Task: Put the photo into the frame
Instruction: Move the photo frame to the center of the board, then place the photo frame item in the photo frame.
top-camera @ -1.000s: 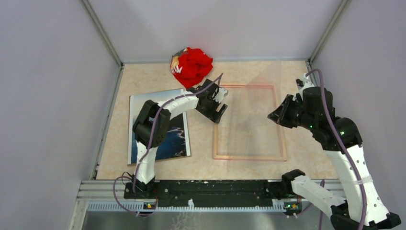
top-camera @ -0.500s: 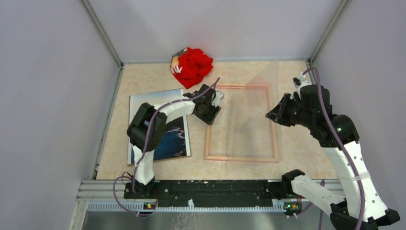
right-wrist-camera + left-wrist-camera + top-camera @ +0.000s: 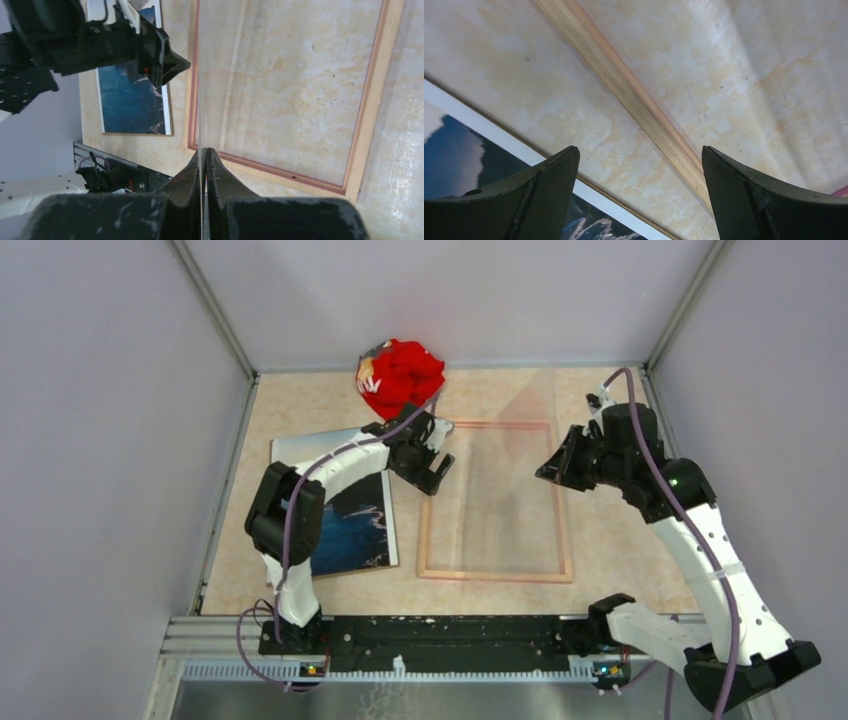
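Two pincers for you to log. Your left pincer stands wide and holds nothing. It hovers over the left rail of the frame. In the left wrist view its fingers straddle the frame's light-wood left rail, which runs diagonally between them.

Your right pincer is clamped on the edge of a clear pane, held tilted up above the frame's right side.

The frame lies flat mid-table, with its long axis running from the near edge to the far edge. The photo lies flat just left of it, apart from it, with its long axis the same way and its blue water toward the near end. Its far part is under the left arm.

The red cloth bundle at the far edge has white print, too small to read.
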Robot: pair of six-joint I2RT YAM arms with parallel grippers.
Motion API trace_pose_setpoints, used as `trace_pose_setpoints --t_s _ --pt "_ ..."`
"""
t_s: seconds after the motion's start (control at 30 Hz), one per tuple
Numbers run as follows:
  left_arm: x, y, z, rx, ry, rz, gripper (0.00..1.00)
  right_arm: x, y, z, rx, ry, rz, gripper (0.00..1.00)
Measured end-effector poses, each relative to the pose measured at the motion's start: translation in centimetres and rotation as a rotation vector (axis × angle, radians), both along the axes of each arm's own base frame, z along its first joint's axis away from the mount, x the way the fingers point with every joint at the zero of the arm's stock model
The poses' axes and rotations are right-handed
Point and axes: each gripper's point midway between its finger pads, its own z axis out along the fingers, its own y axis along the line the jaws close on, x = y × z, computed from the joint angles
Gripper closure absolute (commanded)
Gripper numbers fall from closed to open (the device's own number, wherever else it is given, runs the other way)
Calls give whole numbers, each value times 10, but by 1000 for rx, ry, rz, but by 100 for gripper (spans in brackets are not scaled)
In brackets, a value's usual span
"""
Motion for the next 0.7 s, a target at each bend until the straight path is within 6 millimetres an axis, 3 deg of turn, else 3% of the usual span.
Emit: trace_pose_setpoints --t_s 0.13,0.3,0.43,0.57,0.7 --pt "26 7 43 -77 -69 20 4 15 11 -5 13 19 21 100" --pt "54 58 81 -97 -168 134 7 34 26 -9 47 38 44 100" --pt "49 78 73 -62 -164 171 7 47 42 -2 117 14 73 100" --pt "26 85 48 -12 -96 153 7 58 54 11 173 -40 102 100" --pt "15 90 38 10 -68 145 7 69 63 16 209 -87 126 100"
